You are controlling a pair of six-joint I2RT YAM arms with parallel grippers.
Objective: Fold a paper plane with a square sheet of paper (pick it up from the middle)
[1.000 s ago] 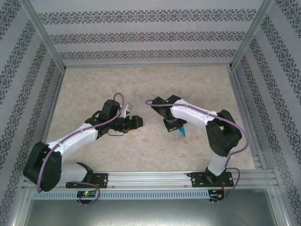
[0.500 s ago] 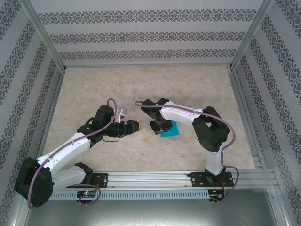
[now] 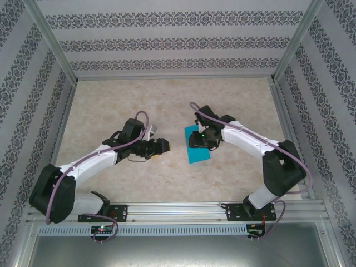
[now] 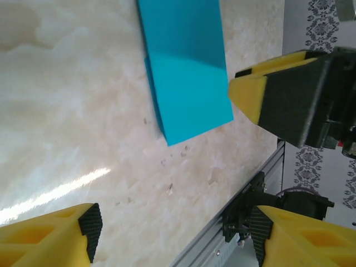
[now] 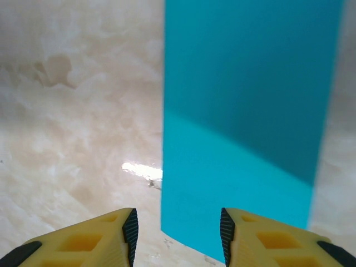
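Since the earlier frame: right gripper moved inward and its pinch released; the sheet, then bunched at the fingertips, now lies spread flat. Left arm drew back, then returned to nearly the same station.

Item 1, sheet of paper (image 3: 200, 153). Turquoise, unmarked. Lies flat on the table (image 3: 111, 105) near its centre. Outline reads oblong, not square. A doubled edge along one long side in the left wrist view suggests it is folded in half. Long axis runs roughly 12 to 6 o'clock in the top view.

Item 2, right gripper (image 5: 178, 225). Fingers moderately apart, nothing held. Poised over the 12 o'clock part of the sheet. In its own wrist view the sheet runs straight ahead from the fingertips. One long edge falls in the gap between them, and the other tip sits over blue. Whether the tips touch the paper cannot be told.

Item 3, left gripper (image 4: 178, 236). Fingers wide apart, empty. The sheet lies toward its 3 o'clock, with a strip of bare table between.

Assessment: the right arm is the nearer, already above the sheet with its jaw line across the long axis. The left must cross toward 3 o'clock to reach a long edge. Thin paper flat on a smooth table offers little to grip, so lifting an edge is the likely difficulty.
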